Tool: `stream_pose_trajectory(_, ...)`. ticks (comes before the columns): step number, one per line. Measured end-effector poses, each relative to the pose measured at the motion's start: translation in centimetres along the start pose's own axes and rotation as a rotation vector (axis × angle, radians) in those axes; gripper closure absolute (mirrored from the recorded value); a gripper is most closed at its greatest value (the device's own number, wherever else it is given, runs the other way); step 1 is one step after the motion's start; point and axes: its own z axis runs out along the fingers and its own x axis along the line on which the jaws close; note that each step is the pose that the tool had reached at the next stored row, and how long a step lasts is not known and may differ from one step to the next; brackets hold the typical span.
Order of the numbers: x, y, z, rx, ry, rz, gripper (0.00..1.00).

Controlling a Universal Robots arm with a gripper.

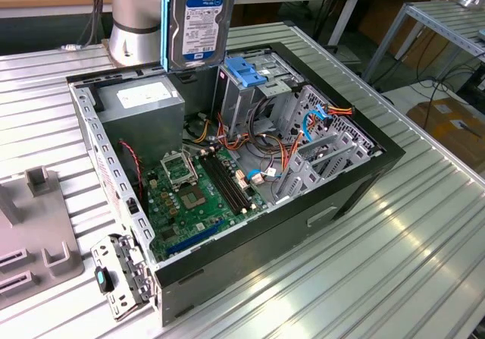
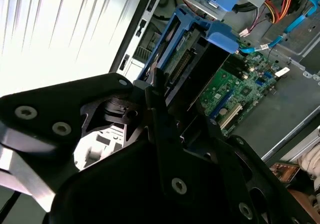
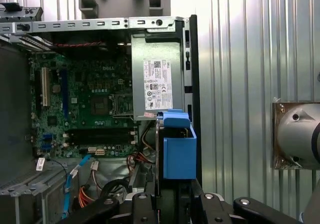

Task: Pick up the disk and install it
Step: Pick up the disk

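Note:
The disk (image 1: pixel 198 24) is a flat metal drive with a white-and-blue label and blue side rails. In the exterior view it hangs upright in the air above the back of the open computer case (image 1: pixel 356 180), over the power supply (image 1: pixel 144 104) and beside the grey drive cage (image 1: pixel 242 96). My gripper (image 2: pixel 180 108) is shut on the disk (image 2: pixel 185 63), with a black finger on each flat face. In the first wrist view the disk (image 3: pixel 178 151) shows end-on above the gripper (image 3: pixel 172 196), with its blue rail facing the camera.
The case lies open on a ribbed metal table (image 1: pixel 394 263). Inside are a green motherboard (image 1: pixel 197 195), loose cables (image 1: pixel 295 149) and a blue latch (image 1: pixel 246 70) on the cage. The arm's base (image 1: pixel 136 20) stands behind the case. A grey fixture (image 1: pixel 38 233) sits at the exterior view's left.

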Motion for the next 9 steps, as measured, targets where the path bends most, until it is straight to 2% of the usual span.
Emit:
stream_pose_trajectory(4,-0.04,-1.01,0.00,0.0000,0.0000,0.000,0.65)
stream_pose_trajectory(6,-0.07,-1.72,0.00,0.0000,0.0001,0.000,0.65)
stream_pose_trajectory(9,-0.10,-2.36,0.00,0.0000,0.0000,0.000,0.65)
